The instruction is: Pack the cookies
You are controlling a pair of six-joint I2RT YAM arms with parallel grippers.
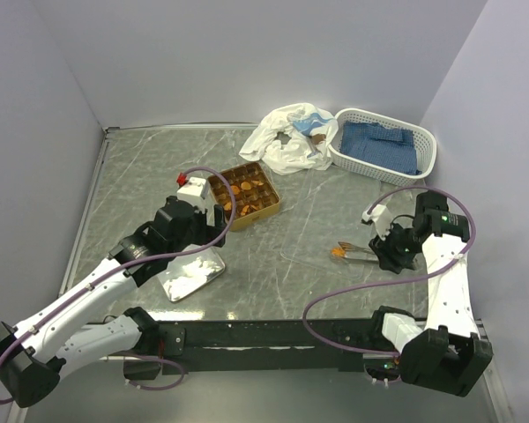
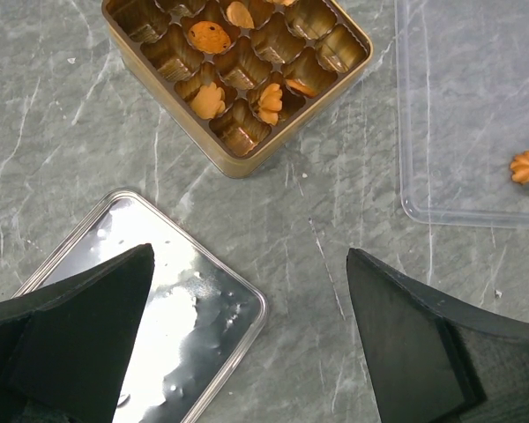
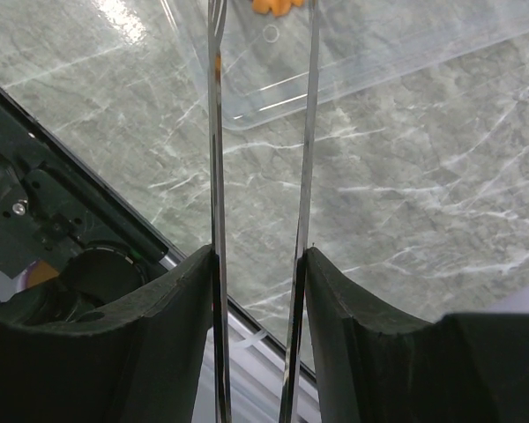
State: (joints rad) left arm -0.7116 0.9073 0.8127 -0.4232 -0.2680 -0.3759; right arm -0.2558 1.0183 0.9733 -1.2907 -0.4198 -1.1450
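Observation:
The square golden tin (image 1: pixel 243 194) stands mid-table with several cookies (image 2: pixel 208 100) in its cells. My left gripper (image 2: pixel 249 256) is open and empty, above the bare table between the tin (image 2: pixel 238 70) and its shiny lid (image 2: pixel 159 308). My right gripper (image 3: pixel 259 256) is partly open around metal tongs (image 3: pixel 215 176). The tongs (image 1: pixel 360 254) point left, and an orange cookie (image 1: pixel 338 253) sits at their tips. That cookie (image 3: pixel 278 5) lies between the tong arms over a clear plastic tray (image 3: pixel 353 53). I cannot tell whether the tongs pinch it. One cookie (image 2: pixel 527 166) shows on the tray (image 2: pixel 476 115).
The lid (image 1: pixel 191 275) lies near the left arm. A white basket (image 1: pixel 386 145) with blue cloth and a crumpled white plastic bag (image 1: pixel 291 137) stand at the back right. The black rail (image 3: pixel 62 203) of the near table edge is below the right wrist.

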